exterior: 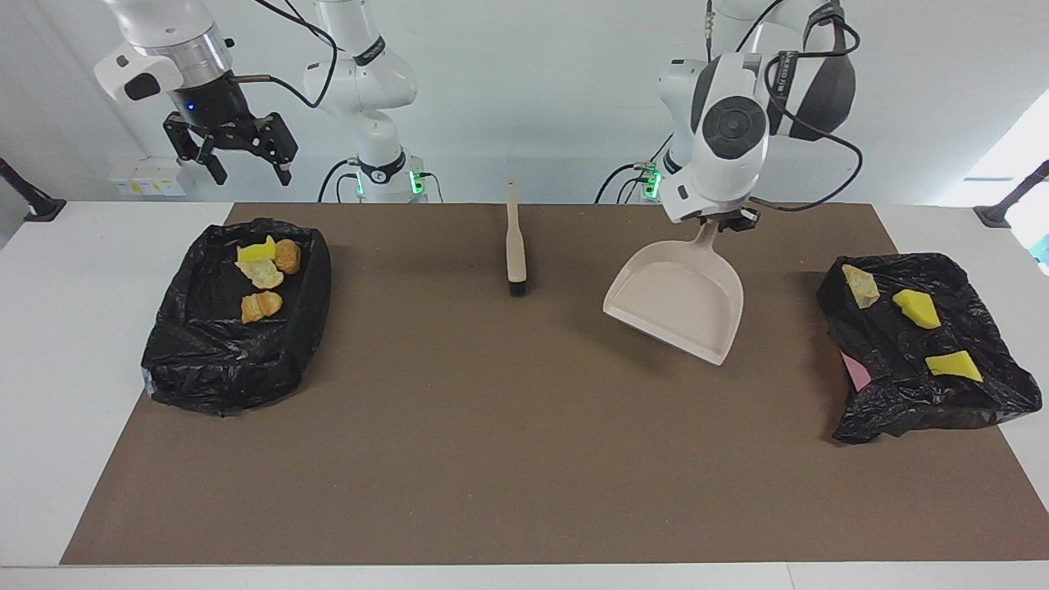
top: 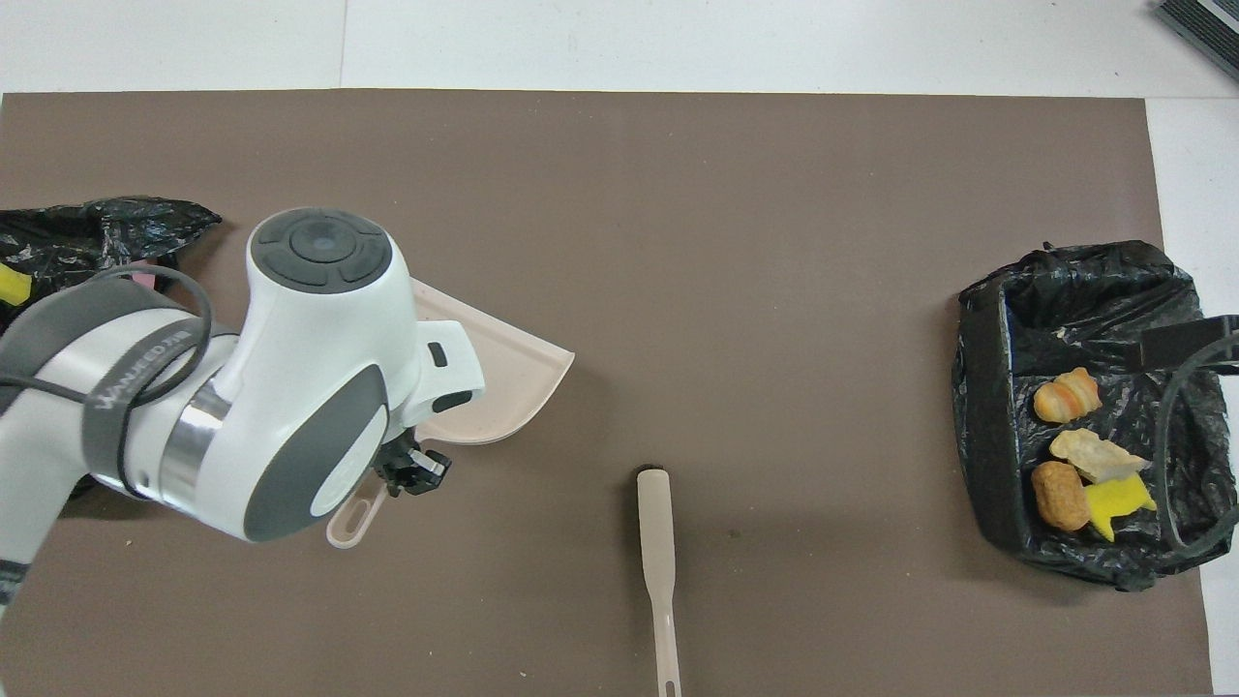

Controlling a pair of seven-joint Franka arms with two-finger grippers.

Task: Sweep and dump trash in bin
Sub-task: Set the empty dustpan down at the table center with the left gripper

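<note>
My left gripper (exterior: pixel 711 231) (top: pixel 411 471) is shut on the handle of the beige dustpan (exterior: pixel 676 307) (top: pixel 503 373), which hangs tilted and looks empty over the brown mat, between the brush and the bin at the left arm's end. That black-bagged bin (exterior: pixel 918 385) holds three pieces of trash: a tan chunk (exterior: pixel 860 284) and two yellow wedges (exterior: pixel 916 309). My right gripper (exterior: pixel 250 168) is open and empty, raised over the robots' side of a second black-bagged bin (exterior: pixel 205 360) (top: pixel 982 416), which holds several pieces of trash (exterior: pixel 262 305) (top: pixel 1065 397).
A beige brush (exterior: pixel 515 246) (top: pixel 656 552) lies on the mat in the middle, near the robots, its bristle end pointing away from them. A pink scrap (exterior: pixel 856 373) shows at the edge of the bag at the left arm's end.
</note>
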